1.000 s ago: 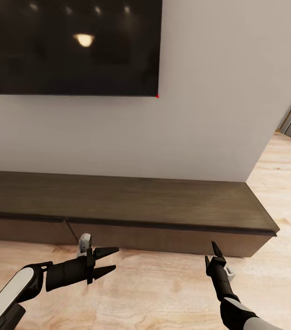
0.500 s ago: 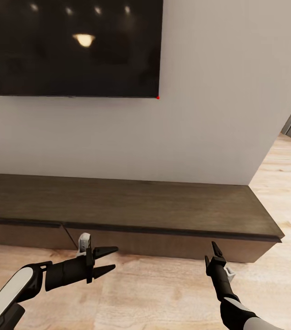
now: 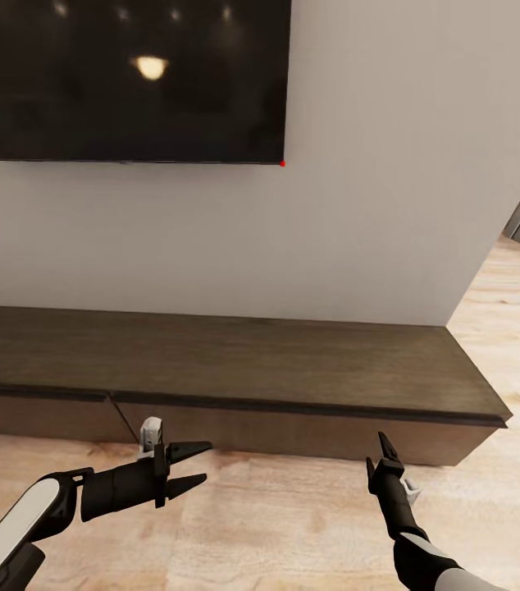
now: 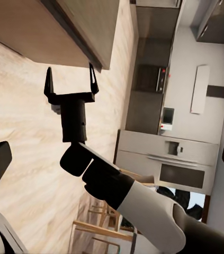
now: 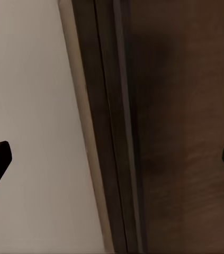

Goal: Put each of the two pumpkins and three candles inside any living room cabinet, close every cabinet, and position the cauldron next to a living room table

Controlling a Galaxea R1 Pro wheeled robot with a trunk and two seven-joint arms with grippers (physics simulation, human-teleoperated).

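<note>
In the head view the cabinet (image 3: 235, 369) stood shut along the wall under the television (image 3: 129, 78), with the left claw (image 3: 196, 468) spread wide and empty above the floor (image 3: 293, 525), while the left wrist view showed the right claw (image 4: 71, 81) wide and empty, and the right wrist view showed the cabinet (image 5: 180, 127) close ahead.

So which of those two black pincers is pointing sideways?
The left pincer, low on the head view's left. Its fingers lie level, aimed right along the cabinet; the right pincer points toward the cabinet.

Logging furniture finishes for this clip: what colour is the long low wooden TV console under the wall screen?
Dark brown wood grain, clearest in the head view on the long low wooden TV console.
</note>
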